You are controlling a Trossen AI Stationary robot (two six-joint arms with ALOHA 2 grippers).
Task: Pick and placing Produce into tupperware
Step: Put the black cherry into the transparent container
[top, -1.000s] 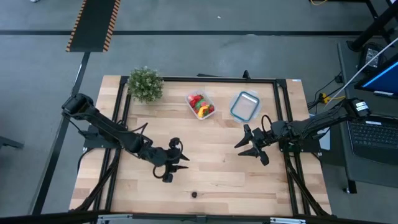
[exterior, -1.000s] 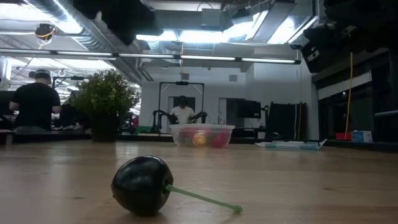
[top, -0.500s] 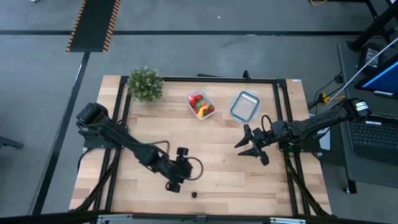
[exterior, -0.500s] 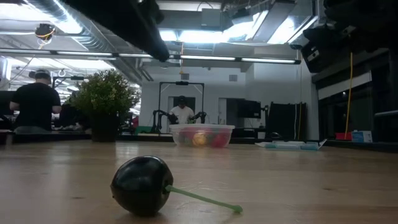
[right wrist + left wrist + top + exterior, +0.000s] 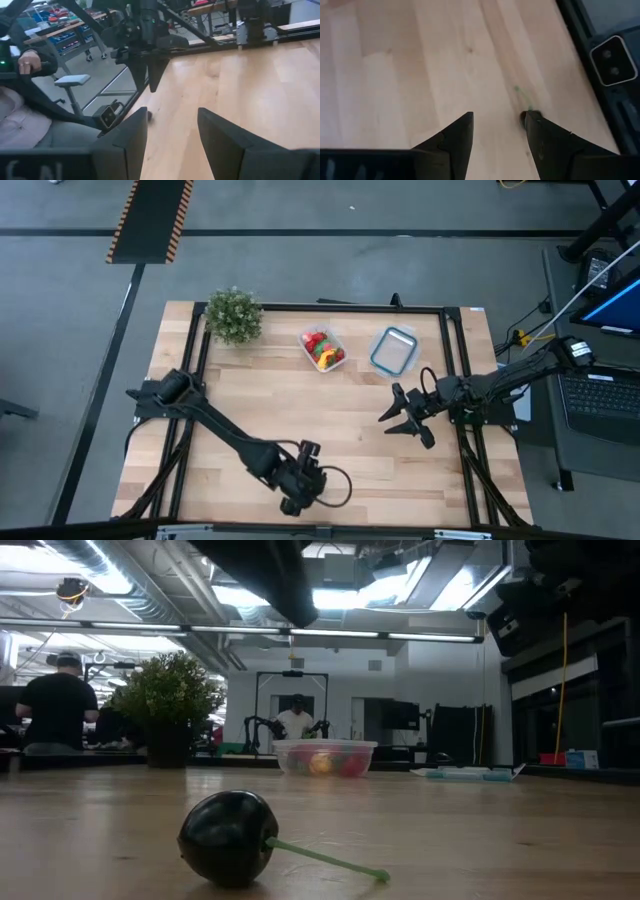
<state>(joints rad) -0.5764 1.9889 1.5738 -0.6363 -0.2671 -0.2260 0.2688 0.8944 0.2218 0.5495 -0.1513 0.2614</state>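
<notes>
1. Left end effector [image 5: 297, 502]: reaching low over the near edge of the desk [image 5: 330, 405], fingers [image 5: 455, 142] standing apart with bare wood between them, gripping nothing.
2. Dark cherry [image 5: 228, 837]: sitting on the desk near the front edge, its thin green stem [image 5: 330, 861] lying flat to one side. In the left wrist view it is peeking out just beside one finger, on the gap side.
3. Right end effector [image 5: 405, 420]: hanging over the right side of the desk, well apart from the cherry, fingers [image 5: 227, 140] spread and empty.
4. Tub [image 5: 323, 348]: resting toward the far edge at the middle, clear, holding red, yellow and green produce [image 5: 321, 349].
5. Blue-rimmed container [image 5: 393, 350]: lying just right of the tub.
6. Potted plant [image 5: 233, 314]: standing at the far left corner.
7. People [image 5: 56, 705]: showing in the room beyond the desk.
</notes>
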